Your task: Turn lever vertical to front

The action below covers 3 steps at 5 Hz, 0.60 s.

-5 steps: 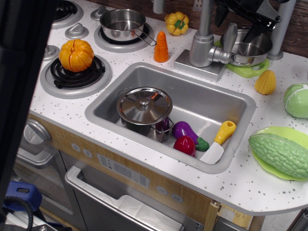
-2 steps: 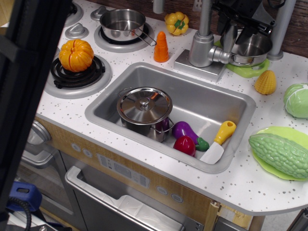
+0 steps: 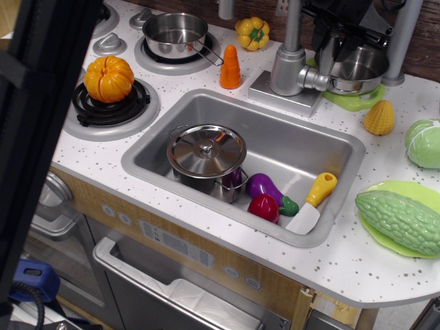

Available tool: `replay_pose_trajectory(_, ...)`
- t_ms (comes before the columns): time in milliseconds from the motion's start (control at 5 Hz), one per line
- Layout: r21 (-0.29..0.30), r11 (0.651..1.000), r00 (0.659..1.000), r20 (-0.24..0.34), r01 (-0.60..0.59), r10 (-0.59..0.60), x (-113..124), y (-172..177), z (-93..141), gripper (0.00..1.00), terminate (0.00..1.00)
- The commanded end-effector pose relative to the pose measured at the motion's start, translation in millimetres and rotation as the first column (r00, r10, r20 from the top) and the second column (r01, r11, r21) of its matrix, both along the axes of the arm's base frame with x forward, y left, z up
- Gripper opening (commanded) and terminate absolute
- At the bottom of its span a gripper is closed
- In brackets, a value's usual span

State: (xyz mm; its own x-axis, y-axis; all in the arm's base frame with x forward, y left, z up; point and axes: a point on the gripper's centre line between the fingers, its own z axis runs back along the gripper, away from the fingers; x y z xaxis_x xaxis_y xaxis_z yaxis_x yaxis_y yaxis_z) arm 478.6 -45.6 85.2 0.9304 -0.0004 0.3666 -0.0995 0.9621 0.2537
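Observation:
The lever (image 3: 328, 53) is a small silver-grey paddle standing upright on a short stub right of the grey faucet column (image 3: 287, 65). My black gripper (image 3: 336, 48) has come down from the top right and straddles the lever, one finger on each side. The jaws stand apart, wider than the paddle, and I see no clear contact. The lever's top is partly hidden by the gripper body. A steel bowl (image 3: 357, 69) sits just behind the lever.
The sink (image 3: 330, 137) holds a lidded steel pot (image 3: 206, 155), an eggplant, a red vegetable and a yellow-handled knife (image 3: 313, 203). A carrot (image 3: 231, 67), yellow pepper (image 3: 253, 32), pumpkin (image 3: 108, 78), corn (image 3: 379, 117) and cabbage (image 3: 424, 143) stand around. A dark bar (image 3: 41, 124) blocks the left.
The gripper has come down from above the lever to straddle it. The lever stands about as upright as a second ago. The dark bar at the left has shifted right.

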Motion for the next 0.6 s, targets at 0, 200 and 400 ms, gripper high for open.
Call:
replay_pose_trajectory(0,-0.061,0.998,1.0,0.001,-0.017,0.018,-20.6,-13.7,32.9,0.0,0.0)
replay_pose_trajectory(200,-0.096,0.995,0.999,-0.031,-0.022,0.019,-33.5,-17.2,28.6,0.0,0.0)
replay_pose_trajectory(400,-0.144,0.99,0.997,-0.074,-0.004,-0.006,-39.8,-21.6,19.4,0.0,0.0)
